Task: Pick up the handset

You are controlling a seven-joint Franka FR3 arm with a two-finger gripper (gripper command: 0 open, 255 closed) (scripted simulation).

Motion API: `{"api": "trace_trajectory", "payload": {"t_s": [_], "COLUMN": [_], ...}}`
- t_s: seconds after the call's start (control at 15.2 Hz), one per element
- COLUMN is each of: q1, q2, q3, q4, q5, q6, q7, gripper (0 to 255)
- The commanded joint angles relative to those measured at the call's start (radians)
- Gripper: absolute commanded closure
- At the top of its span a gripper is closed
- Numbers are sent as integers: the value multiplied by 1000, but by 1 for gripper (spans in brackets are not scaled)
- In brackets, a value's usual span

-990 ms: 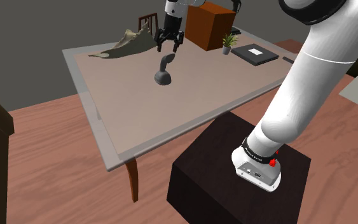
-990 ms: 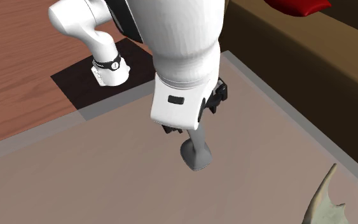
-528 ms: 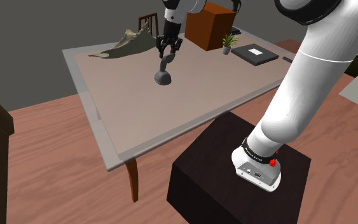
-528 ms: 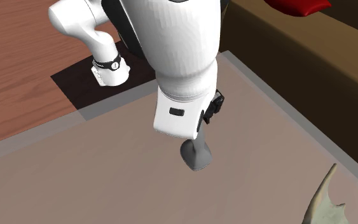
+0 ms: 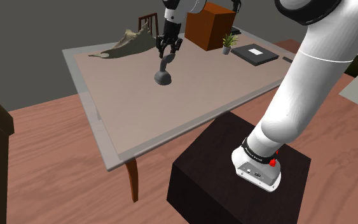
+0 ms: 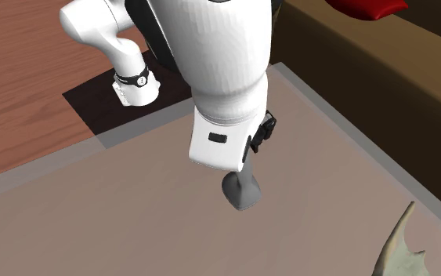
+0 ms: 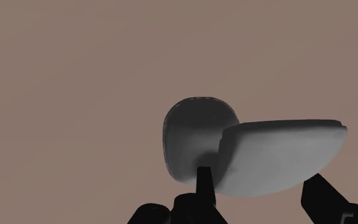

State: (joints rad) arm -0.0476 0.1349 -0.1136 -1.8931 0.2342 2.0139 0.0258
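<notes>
A grey handset (image 5: 163, 70) stands upright on the tabletop (image 5: 126, 111), in the upper middle of the shoulder view, its rounded base resting on the brown surface. The black tool (image 5: 167, 51) comes straight down onto its upper end, and the two fingers are drawn in narrow against that end, gripping it.

In the wrist view the handset (image 7: 279, 156) shows from above. Its broad upper part sits between the tool's (image 7: 257, 178) fingers (image 7: 203, 181), with the round base beyond it on the tabletop (image 7: 75, 76).

In the second exterior view the handset (image 6: 242, 190) sits just below the centre of the frame, its top hidden under the white wrist of the arm (image 6: 226, 94).

Toward the shoulder view's upper edge lie a pointed, bone-like olive piece (image 5: 126, 44), left of the tool, and an orange-brown box (image 5: 208, 25), a small potted plant (image 5: 228, 42) and a flat dark book (image 5: 255, 54), right of it. All are well apart from the handset. The dark stand (image 5: 222, 178) fills the lower right.
</notes>
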Motion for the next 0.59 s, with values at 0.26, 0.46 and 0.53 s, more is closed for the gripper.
{"api": "trace_trajectory", "payload": {"t_s": [0.26, 0.46, 0.53], "q1": [0, 0, 0], "q2": [-17, -26, -28], "q3": [-1, -2, -2], "q4": [43, 73, 83], "q5": [-8, -12, -14], "q6": [-61, -98, -111], "q7": [15, 23, 26], "gripper": [255, 255, 255]}}
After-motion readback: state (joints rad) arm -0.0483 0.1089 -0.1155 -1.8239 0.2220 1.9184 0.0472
